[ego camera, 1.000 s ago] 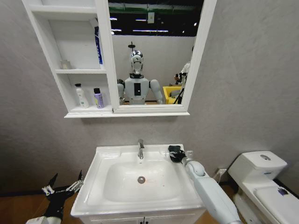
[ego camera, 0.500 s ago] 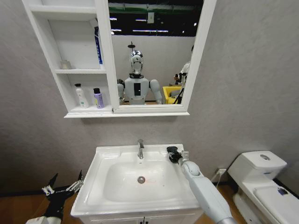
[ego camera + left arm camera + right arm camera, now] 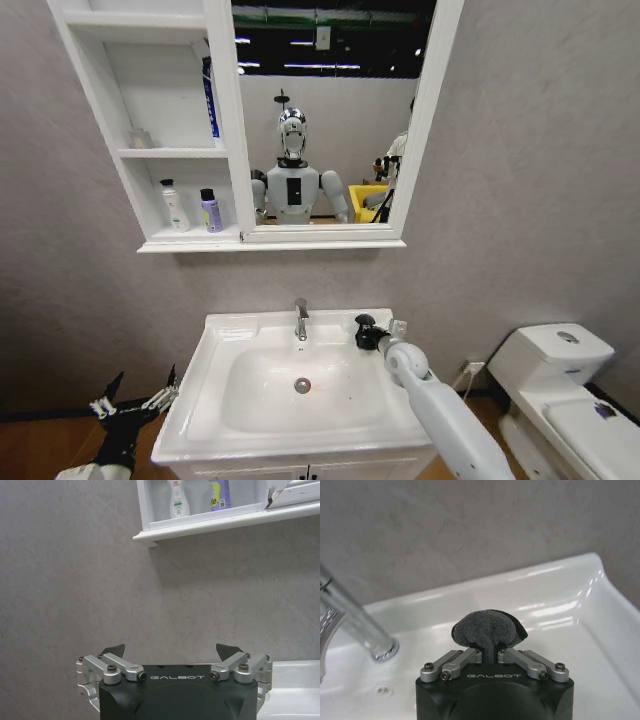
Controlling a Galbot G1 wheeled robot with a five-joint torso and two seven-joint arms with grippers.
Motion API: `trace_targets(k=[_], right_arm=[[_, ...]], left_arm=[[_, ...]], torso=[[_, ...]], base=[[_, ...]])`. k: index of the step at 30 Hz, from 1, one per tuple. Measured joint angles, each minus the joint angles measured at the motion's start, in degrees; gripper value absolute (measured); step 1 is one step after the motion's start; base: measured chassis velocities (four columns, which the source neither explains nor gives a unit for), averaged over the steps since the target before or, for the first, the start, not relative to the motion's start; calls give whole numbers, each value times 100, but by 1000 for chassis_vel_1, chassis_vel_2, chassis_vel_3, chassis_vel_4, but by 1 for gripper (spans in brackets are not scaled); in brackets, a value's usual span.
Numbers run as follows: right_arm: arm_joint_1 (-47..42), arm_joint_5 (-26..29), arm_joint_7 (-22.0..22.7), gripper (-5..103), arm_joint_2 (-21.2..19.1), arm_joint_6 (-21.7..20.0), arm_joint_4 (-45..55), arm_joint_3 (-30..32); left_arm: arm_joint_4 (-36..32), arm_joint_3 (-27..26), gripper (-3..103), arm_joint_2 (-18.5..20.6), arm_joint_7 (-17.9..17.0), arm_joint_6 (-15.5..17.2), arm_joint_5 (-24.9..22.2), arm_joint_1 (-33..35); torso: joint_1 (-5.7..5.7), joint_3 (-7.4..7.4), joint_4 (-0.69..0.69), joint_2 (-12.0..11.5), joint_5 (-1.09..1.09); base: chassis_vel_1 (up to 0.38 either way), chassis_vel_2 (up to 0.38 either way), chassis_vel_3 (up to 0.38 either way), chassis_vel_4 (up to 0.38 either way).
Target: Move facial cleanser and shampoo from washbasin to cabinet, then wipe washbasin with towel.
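The towel (image 3: 487,627), a small dark grey, nearly black cloth, is bunched in the right gripper, so the wiping half of the job looks to be in hand.

Farthest left, the left gripper (image 3: 171,652) hangs low beside the basin's edge with its fingers spread wide and nothing between them, parked. High above it, the white wall cabinet (image 3: 190,240) with shelf compartments and a tall mirror panel carries a white bottle with a dark cap (image 3: 175,207) and a lilac bottle with a black cap (image 3: 210,212) side by side on its lowest shelf; these look like the cleanser and shampoo, so that part appears done.

The white rectangular ceramic washbasin (image 3: 215,400) lies under the right gripper (image 3: 489,652), whose fingers are closed tight on the towel, pressed at the back ledge. The chrome tap (image 3: 355,625) stands just beside the gripper. The bowl and the rest of the rim are likely left to wipe.
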Motion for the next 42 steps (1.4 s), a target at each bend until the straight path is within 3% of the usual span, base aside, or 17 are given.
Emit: trace_targets(k=[5,14,28,42], right_arm=[[-330,85,226,8,-14,-214,154,-116],[-455,-235,-146,8,4,-174,-508,-80],[-102,-1166,-766,8,691,157,-1836,-382],[267,-1568,-1022,8,1125,356,-2495,-791]], left_arm=[[0,0,100,0,0,0,0,0],[0,0,100,0,0,0,0,0],[0,-1,100,0,0,0,0,0],[0,-1,100,0,0,0,0,0]], torso=[[-1,0,-1,0,0],[0,1,-2,0,0],[0,1,-1,0,0],[1,1,-1,0,0]], base=[[0,0,0,0],[0,0,0,0],[0,0,0,0],[0,0,0,0]])
